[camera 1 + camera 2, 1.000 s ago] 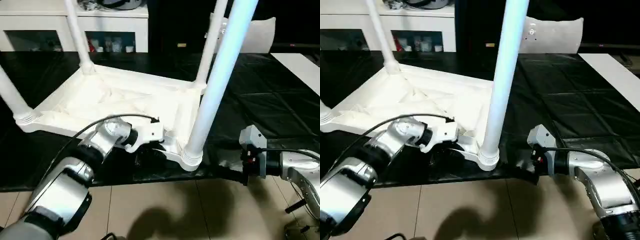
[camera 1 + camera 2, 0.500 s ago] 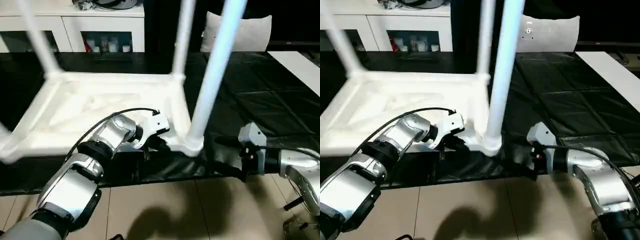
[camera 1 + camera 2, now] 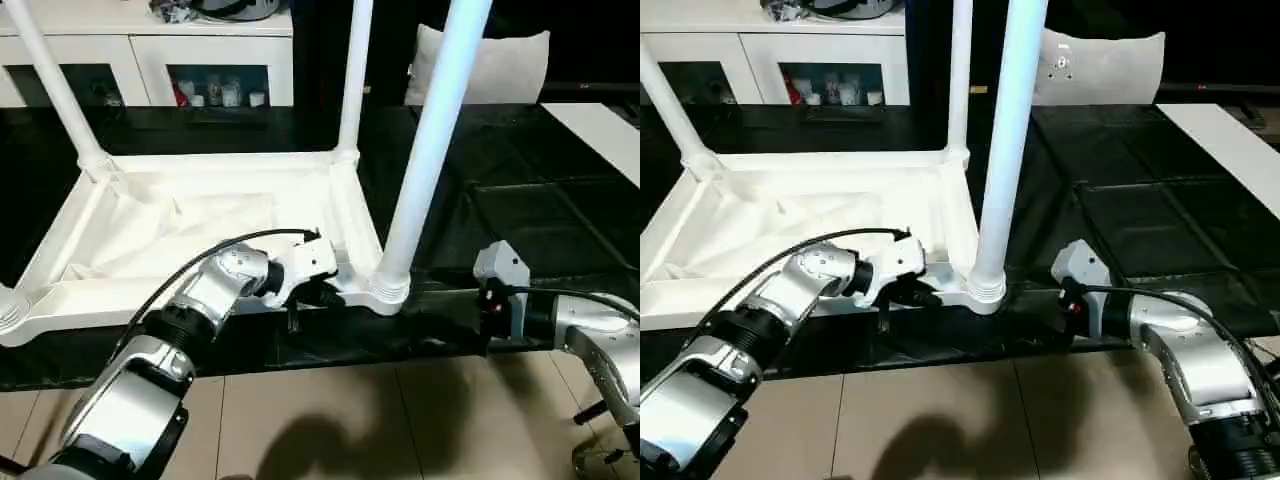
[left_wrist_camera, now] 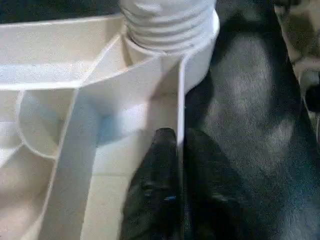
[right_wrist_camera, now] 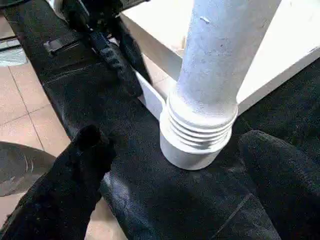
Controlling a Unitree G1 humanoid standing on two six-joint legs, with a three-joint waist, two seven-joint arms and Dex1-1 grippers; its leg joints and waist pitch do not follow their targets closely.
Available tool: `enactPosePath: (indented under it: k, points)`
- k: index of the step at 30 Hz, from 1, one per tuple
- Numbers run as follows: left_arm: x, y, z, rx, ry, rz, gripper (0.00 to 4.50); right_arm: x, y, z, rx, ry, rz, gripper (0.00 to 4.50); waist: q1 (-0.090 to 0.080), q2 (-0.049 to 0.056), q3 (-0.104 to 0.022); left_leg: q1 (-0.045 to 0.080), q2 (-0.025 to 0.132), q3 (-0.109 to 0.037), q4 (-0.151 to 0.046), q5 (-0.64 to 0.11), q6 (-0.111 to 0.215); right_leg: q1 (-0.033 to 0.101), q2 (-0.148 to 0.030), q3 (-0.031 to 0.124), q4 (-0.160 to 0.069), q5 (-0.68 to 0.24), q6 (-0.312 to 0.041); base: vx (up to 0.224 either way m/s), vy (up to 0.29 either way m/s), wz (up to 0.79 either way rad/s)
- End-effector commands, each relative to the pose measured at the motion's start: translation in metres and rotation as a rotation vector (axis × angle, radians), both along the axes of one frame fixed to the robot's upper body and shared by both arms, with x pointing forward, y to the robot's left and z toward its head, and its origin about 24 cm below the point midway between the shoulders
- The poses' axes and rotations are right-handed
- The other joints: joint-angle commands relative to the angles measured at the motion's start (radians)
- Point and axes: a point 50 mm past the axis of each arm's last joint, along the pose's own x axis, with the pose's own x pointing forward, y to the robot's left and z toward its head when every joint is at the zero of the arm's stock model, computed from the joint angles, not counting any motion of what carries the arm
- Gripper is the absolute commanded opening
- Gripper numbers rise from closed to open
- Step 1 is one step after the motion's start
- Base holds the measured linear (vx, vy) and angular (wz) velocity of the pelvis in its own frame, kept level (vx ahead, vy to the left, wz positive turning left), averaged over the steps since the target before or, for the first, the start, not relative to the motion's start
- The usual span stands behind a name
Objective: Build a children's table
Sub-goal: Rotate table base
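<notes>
While the white plastic rectangular tabletop [image 3: 200,225] lies upside down on the black-covered desk [image 3: 520,190], ribbed underside facing up, long tapered white tube legs stand upright in its round corner sockets. The nearest leg [image 3: 425,150] rises from the front corner socket [image 3: 385,290] close to the desk's front edge; another leg [image 3: 352,80] stands at the far corner behind it, and a third [image 3: 55,85] at the far corner on the left.

The left claw [image 4: 177,165] is pinched shut on the tabletop's thin front rim wall [image 4: 180,100], one black finger [image 4: 155,180] inside the rim and the other outside, just beside the nearest socket. The right claw [image 5: 170,165] stands wide open near that same socket, its two fingers [image 5: 75,180] well apart to the right of the threaded leg base [image 5: 200,130] without touching it.

Behind the desk stands a white cabinet with glass doors [image 3: 150,60]. Beige floor tiles [image 3: 350,420] show below the desk's front edge.
</notes>
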Motion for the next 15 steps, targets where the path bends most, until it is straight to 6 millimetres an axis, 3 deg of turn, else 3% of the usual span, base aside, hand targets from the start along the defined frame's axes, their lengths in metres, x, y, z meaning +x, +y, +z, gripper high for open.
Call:
enactPosePath:
  k: [1,3,4,6,12,15]
  points:
    - [0.002,0.005,-0.002,0.028,-0.027,0.016,0.93,0.003,0.001,0.007,0.004,-0.02,0.01,4.5,0.008,-0.017,-0.06,-0.009,0.011,0.011,-0.062,-0.104,0.087,0.064,-0.057,0.042,-0.085,-0.149,-0.194,0.0,0.0,0.0]
    - [0.003,0.007,-0.002,0.042,-0.036,0.017,1.0,0.003,0.001,0.007,0.005,-0.021,0.01,4.5,0.011,-0.017,-0.06,-0.008,0.011,0.011,-0.063,-0.111,0.084,0.063,-0.058,0.042,-0.085,-0.152,-0.19,0.0,0.0,0.0]
    - [0.003,0.008,-0.002,0.048,-0.032,0.013,1.0,0.003,0.001,0.007,0.006,-0.022,0.01,4.5,0.012,-0.011,-0.059,-0.008,0.012,0.01,-0.063,-0.115,0.081,0.063,-0.058,0.042,-0.086,-0.159,-0.189,0.0,0.0,0.0]
    - [0.004,0.01,-0.001,0.05,-0.022,0.008,1.0,0.003,0.001,0.008,0.007,-0.022,0.011,4.5,0.012,-0.015,-0.059,-0.008,0.011,0.011,-0.064,-0.123,0.075,0.064,-0.058,0.042,-0.088,-0.173,-0.183,0.0,0.0,0.0]
    - [0.004,0.018,-0.002,0.081,0.0,0.0,1.0,0.002,0.002,0.007,0.014,-0.02,0.011,4.5,0.012,-0.013,-0.061,-0.009,0.01,0.009,-0.064,-0.11,0.071,0.065,-0.058,0.042,-0.084,-0.14,-0.187,0.0,0.0,0.0]
    - [0.004,0.02,-0.003,0.074,0.002,-0.002,0.64,0.001,0.002,0.007,0.015,-0.017,0.014,4.5,0.011,-0.012,-0.06,-0.01,0.01,0.009,-0.064,-0.11,0.072,0.066,-0.059,0.042,-0.083,-0.127,-0.196,0.0,0.0,0.0]
